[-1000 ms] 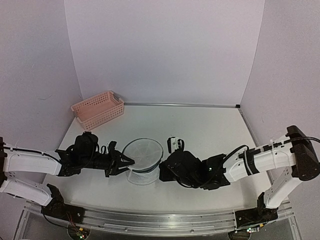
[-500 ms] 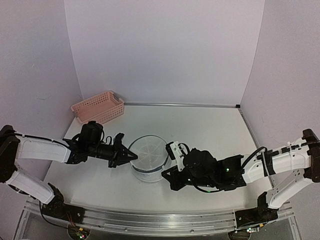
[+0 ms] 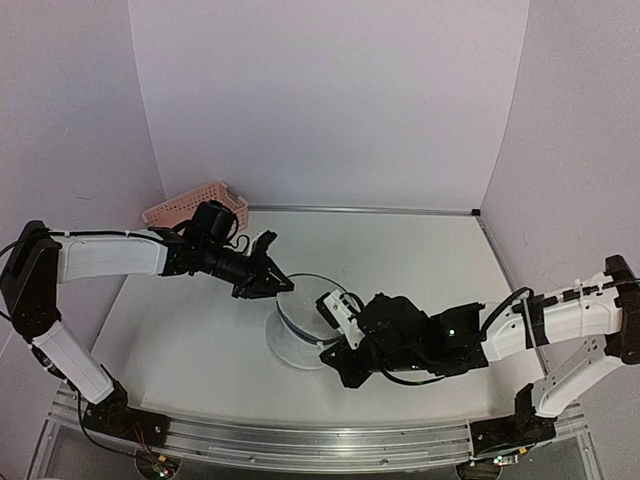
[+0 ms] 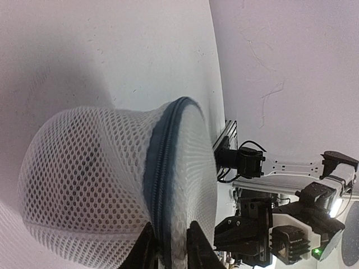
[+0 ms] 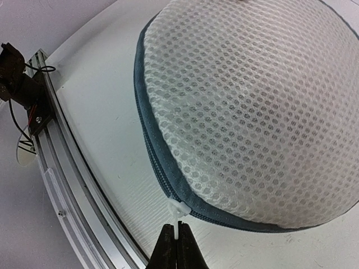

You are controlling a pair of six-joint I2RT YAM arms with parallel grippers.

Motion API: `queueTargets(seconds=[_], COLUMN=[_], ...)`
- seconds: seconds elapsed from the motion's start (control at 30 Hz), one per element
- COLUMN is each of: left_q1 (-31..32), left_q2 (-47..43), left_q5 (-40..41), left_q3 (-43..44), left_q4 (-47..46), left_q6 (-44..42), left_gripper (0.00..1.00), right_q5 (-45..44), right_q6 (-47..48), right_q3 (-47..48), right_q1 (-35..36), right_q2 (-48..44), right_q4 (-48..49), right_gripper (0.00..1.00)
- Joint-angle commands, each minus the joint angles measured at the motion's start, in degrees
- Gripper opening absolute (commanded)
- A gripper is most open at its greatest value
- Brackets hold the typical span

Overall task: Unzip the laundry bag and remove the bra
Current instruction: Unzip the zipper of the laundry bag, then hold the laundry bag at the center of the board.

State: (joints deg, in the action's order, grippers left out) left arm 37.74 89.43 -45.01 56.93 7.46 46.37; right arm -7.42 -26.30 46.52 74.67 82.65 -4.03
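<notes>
The right claw [image 5: 176,227] is fully closed, its tips pinching the white zip pull [image 5: 178,210]. The pull hangs from the grey zip rim [image 5: 147,145] at the near edge of the bag [image 5: 252,101]. Above it the white mesh bulges in a dome, and the rim curves away up the left side.

The left claw [image 4: 169,230] stands narrow. Its two fingers [image 4: 147,246] straddle the zip rim on the opposite side of the bag and close on the mesh and rim between them. Along the stretch seen from that wrist, the zip teeth look shut.

From above, the bag sits on the white table [image 3: 420,250], towards the middle of its near half and directly between the two claws. The left arm reaches in from the left and the right arm lies low along the table from the right.

A metal rail [image 5: 73,190] runs along the table's near edge, just beyond the right claw. The pink basket [image 3: 190,208] stands in the far left corner, well apart from the bag and partly hidden behind the left arm.
</notes>
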Motion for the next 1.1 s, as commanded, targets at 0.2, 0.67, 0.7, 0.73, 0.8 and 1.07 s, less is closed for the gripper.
queueTargets(seconds=[0.2, 0.67, 0.7, 0.73, 0.8, 1.07], left_q1=[-1.00, -4.14, -4.22, -4.37, -4.75, -5.13], left_q2=[6.38, 1.67, 0.83, 0.12, -1.04, -10.69], left_q5=[1.58, 14.29, 15.27, 16.34, 18.92, 14.22], left_q3=[9.65, 9.92, 9.89, 9.87, 9.72, 0.78], left_q4=[10.92, 21.29, 21.79, 22.58, 24.44, 20.05], left_q6=[-12.97, -14.26, -14.16, -14.16, -14.29, -6.38], left_gripper=[0.32, 0.79, 0.83, 0.84, 0.91, 0.94], right_q5=[-2.17, -1.81, -1.80, -1.66, -1.50, -2.56], right_q6=[-2.43, -7.81, -8.00, -8.24, -8.52, -10.16], right_q3=[8.97, 14.22, 14.35, 14.52, 14.68, 14.65], right_q1=[-0.67, -3.37, -3.39, -3.47, -3.48, -3.65], right_q2=[7.60, 12.54, 12.80, 13.03, 13.31, 13.41], right_q4=[-2.36, -4.23, -4.28, -4.29, -4.32, -4.66], right_gripper=[0.00, 0.00, 0.00, 0.00, 0.00, 0.00])
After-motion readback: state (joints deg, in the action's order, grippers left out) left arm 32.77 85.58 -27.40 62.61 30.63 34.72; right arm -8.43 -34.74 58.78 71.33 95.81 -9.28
